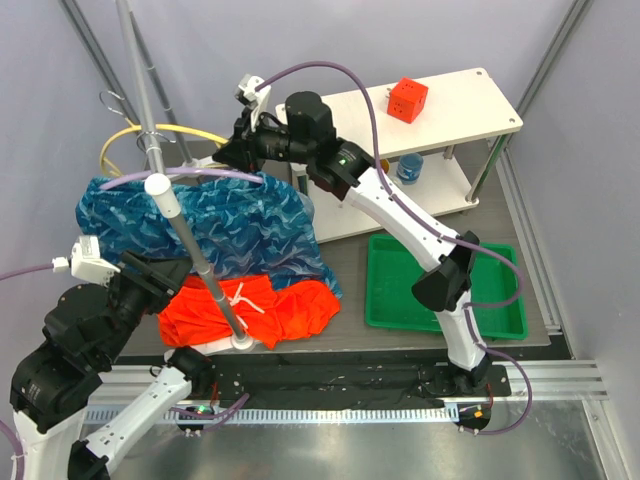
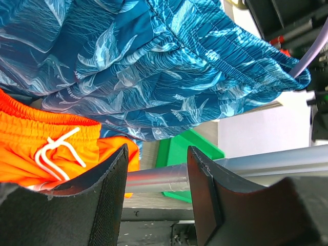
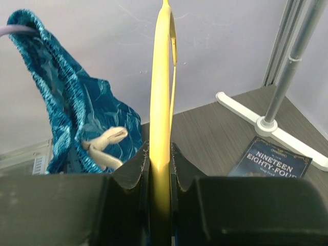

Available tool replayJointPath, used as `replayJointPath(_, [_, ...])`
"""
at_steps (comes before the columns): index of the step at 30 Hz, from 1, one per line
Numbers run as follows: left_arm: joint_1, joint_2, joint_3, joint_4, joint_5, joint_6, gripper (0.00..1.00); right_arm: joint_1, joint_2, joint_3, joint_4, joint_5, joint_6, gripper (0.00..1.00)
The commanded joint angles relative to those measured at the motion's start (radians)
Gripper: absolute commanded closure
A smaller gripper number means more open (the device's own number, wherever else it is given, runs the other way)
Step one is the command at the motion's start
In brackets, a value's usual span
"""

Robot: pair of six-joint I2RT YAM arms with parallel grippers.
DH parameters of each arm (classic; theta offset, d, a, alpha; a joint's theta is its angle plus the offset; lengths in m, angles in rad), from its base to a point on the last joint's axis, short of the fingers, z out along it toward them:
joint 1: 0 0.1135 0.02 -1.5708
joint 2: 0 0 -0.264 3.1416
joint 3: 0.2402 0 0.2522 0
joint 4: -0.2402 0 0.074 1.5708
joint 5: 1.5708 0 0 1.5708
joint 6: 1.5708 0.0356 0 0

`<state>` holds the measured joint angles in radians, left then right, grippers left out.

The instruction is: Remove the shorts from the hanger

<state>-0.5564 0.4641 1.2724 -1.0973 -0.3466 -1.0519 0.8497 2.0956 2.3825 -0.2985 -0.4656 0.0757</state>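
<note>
Against the rack pole [image 1: 195, 250], the blue-teal shorts [image 1: 262, 230] hang, seemingly limp and light and probably best pinched at the gathered waistband, with orange shorts [image 1: 290, 305] heaped at its foot, while the right end effector [image 3: 160, 154] clamps the yellow hanger [image 3: 161, 102] behind it and the left end effector [image 2: 156, 174] gapes half-open, empty, beside it.

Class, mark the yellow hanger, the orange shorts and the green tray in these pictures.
yellow hanger [image 3: 161, 102]: right wrist view, on its upright bar
orange shorts [image 1: 295, 305]: top external view, on bare cloth
green tray [image 1: 395, 285]: top external view, on its floor

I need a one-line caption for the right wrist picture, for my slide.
Right gripper clamps the yellow hanger; blue-teal shorts hang at left.
</note>
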Motion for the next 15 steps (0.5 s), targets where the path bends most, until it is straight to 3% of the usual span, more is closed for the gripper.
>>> replayJointPath(1, [-0.004,0.013,0.021,0.0,-0.001,0.061,0.51,0.0,0.013,0.118,0.248,0.004,0.071,0.99])
replayJointPath(8, [-0.004,0.016,0.033,-0.003,0.012,0.078,0.5,0.0,0.038,0.129,0.416,0.066,0.156,0.99])
replayJointPath(15, [-0.004,0.019,0.019,0.024,-0.002,0.104,0.5,-0.003,0.043,0.13,0.401,0.146,0.165,0.99])
